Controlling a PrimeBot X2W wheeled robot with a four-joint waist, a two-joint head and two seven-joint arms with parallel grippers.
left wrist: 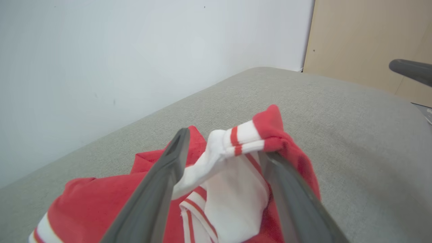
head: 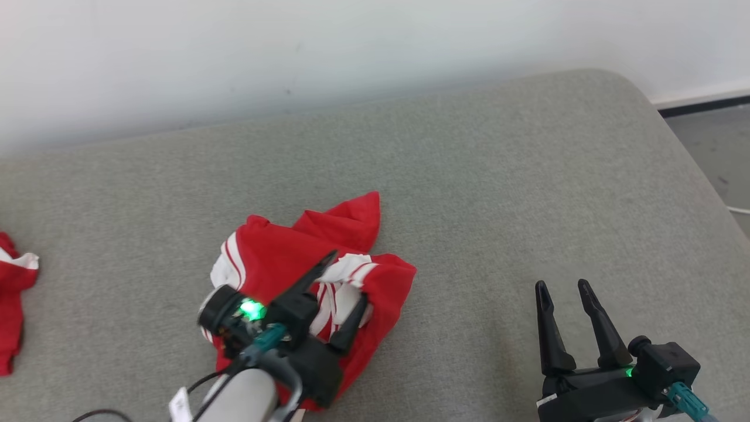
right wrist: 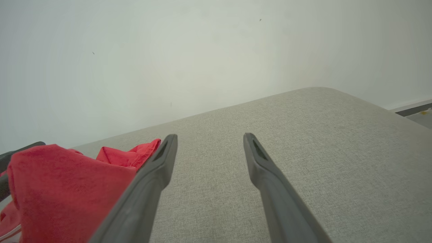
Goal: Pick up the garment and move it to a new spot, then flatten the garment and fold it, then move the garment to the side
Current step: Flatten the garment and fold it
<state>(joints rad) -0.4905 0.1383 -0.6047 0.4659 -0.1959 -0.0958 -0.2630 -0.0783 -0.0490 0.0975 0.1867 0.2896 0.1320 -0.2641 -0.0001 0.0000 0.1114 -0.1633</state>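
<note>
Grey cushion (head: 498,176), garment (head: 275,258) well off far edge

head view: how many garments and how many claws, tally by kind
garments: 2, the crumpled garment in the middle and the garment at the left edge
claws: 2, the left claw and the right claw
total: 4

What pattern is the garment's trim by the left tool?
White with thin red stripes, on the red garment; the left wrist view shows it best.
</note>
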